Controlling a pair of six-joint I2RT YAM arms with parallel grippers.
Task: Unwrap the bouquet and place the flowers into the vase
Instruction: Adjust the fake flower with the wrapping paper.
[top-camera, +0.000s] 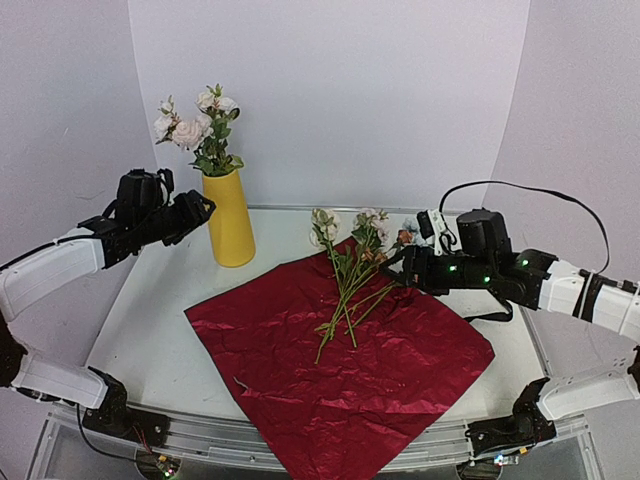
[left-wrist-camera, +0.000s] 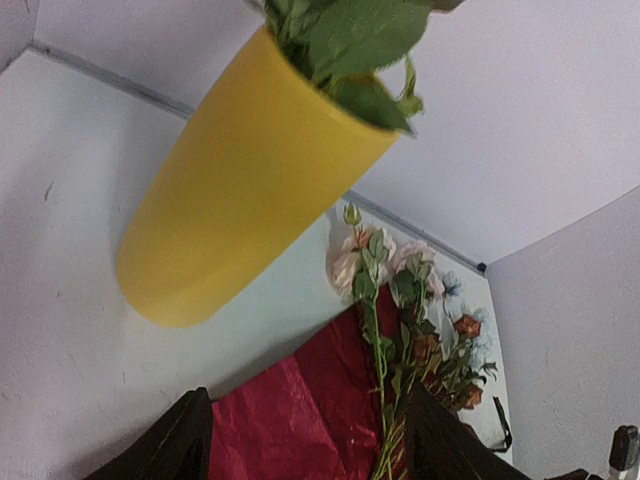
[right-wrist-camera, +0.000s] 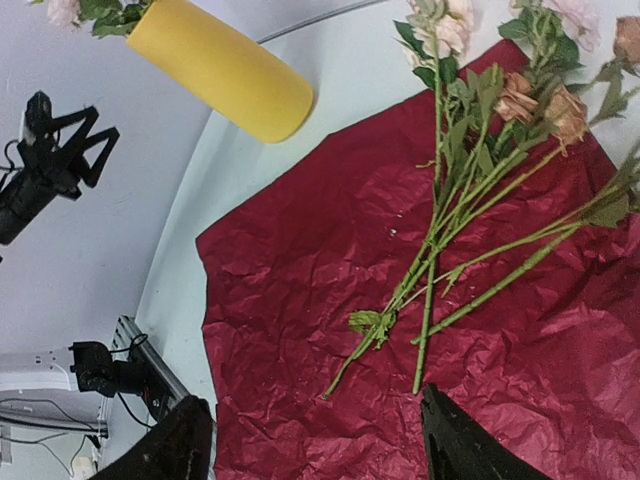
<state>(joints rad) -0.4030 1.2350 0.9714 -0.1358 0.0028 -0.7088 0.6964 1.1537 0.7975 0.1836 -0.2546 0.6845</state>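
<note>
The yellow vase (top-camera: 231, 222) stands at the back left of the table with several pale pink flowers (top-camera: 198, 124) in it. The bouquet lies unwrapped: its dark red paper (top-camera: 330, 380) is spread flat, and several loose flowers (top-camera: 350, 280) rest on its far corner, blooms pointing away. My left gripper (top-camera: 204, 209) hovers beside the vase's upper part, open and empty. In the left wrist view the vase (left-wrist-camera: 240, 190) fills the upper left, above that gripper (left-wrist-camera: 310, 445). My right gripper (top-camera: 396, 270) hangs open just right of the stems (right-wrist-camera: 450, 240), holding nothing (right-wrist-camera: 315, 440).
A white curved backdrop (top-camera: 330, 100) closes off the table behind and at both sides. A black strip (top-camera: 490, 318) lies on the table under the right arm. A metal rail (top-camera: 250, 440) runs along the near edge, and the paper overhangs it.
</note>
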